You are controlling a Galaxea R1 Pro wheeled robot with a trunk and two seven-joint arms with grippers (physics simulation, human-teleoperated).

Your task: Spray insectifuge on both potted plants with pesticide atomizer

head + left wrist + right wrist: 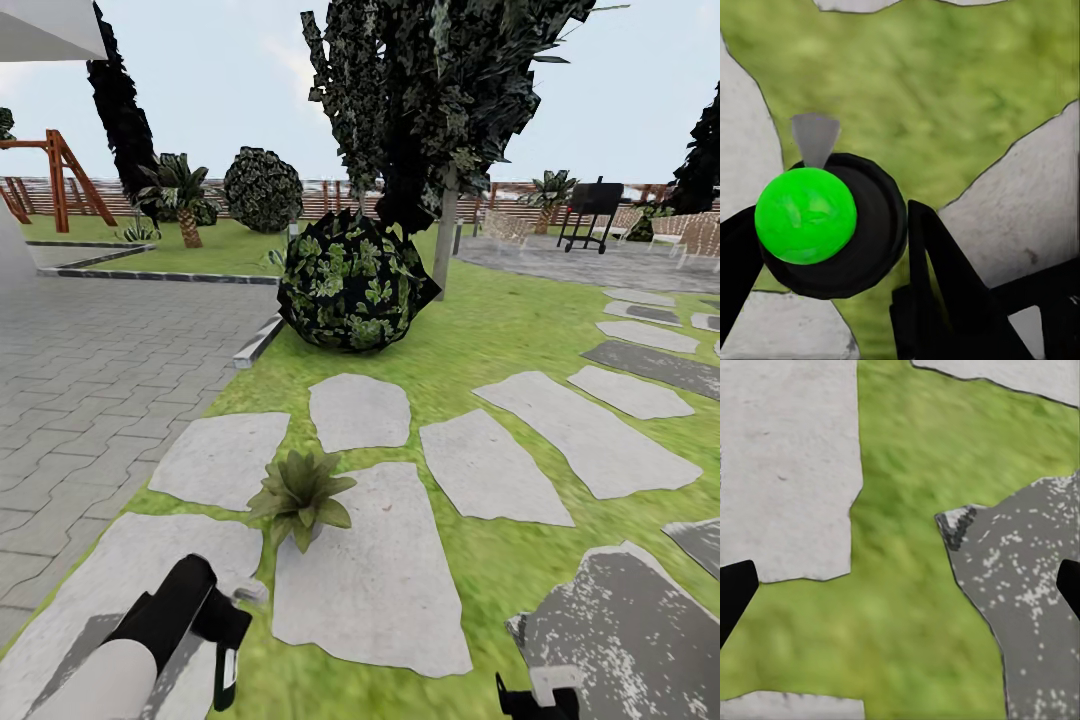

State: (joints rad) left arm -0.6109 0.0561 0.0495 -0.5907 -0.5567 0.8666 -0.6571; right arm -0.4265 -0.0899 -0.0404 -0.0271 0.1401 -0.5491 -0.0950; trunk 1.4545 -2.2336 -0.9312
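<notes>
One potted plant, a small rosette of pointed green leaves, stands on a pale stepping stone just ahead of me. The second potted plant is out of view. My left gripper hangs low at the near left, a little short of that plant, shut on the pesticide atomizer, whose pale spray top points toward the rosette. In the left wrist view the atomizer shows end-on as a bright green round in a dark ring, held by the black fingers. My right gripper is open over grass and stone.
A round dark leafy bush and a tree trunk stand on the lawn ahead. Grey paving with a kerb runs along the left. Stepping stones trail off to the right. A fence, a swing frame and chairs lie far back.
</notes>
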